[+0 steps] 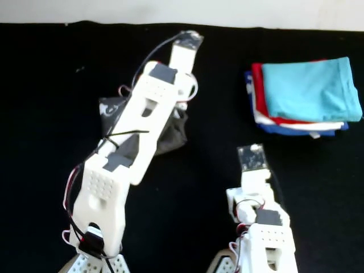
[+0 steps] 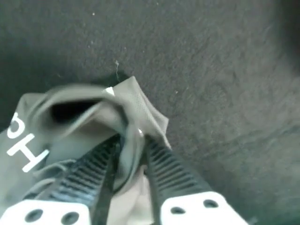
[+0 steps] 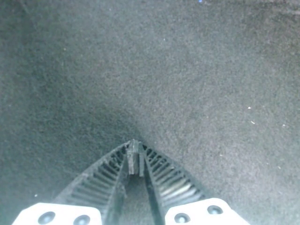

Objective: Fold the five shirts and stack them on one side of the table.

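Note:
A dark grey shirt (image 1: 170, 133) with white lettering lies bunched on the black cloth, mostly under the long left arm. My left gripper (image 2: 132, 140) is shut on a fold of this grey shirt (image 2: 75, 117), the fabric pinched between its ribbed fingers (image 2: 164, 161). A stack of folded shirts (image 1: 307, 96) rests at the back right, a light blue one on top, with red, white and dark blue below. My right gripper (image 3: 135, 152) is shut with nothing in it, resting on bare black cloth near the front of the table, short of the stack.
The black tablecloth (image 1: 51, 102) covers the whole table, with open room at the left and in the middle front. A pale wall strip runs along the far edge (image 1: 284, 14).

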Motion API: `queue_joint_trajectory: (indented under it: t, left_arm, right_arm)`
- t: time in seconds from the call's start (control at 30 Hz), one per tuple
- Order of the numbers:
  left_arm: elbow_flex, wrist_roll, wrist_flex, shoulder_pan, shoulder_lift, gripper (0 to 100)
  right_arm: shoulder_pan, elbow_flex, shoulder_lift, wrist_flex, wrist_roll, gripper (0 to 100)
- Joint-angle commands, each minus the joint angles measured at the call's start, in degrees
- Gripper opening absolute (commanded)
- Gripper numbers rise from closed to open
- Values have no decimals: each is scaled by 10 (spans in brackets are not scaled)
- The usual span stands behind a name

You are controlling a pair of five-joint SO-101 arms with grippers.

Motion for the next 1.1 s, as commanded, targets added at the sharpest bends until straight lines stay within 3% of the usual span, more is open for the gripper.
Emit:
queue_joint_trajectory:
  t: [0.0,0.2,0.3,0.47,0.63,0.93,1.07]
  left_arm:
    - [-6,61,4,0,-80,200]
    - [-2,59,102,-79,-162,164]
    - [-2,58,139,-131,-149,16]
    - [-2,58,182,-166,-84,6]
    - [-2,62,190,-127,-22,9]
    - [-2,63,200,36,-7,9]
    - [-31,62,248,66,-23,9]
  right_arm:
    - [10,1,-5,-1,2,5]
    - [10,1,-5,-1,2,5]
    - [10,1,-5,-1,2,5]
    - [10,1,-5,-1,2,5]
    - [10,1,-5,-1,2,5]
    - [10,1,-5,-1,3,5]
    - [10,1,-5,-1,3,5]
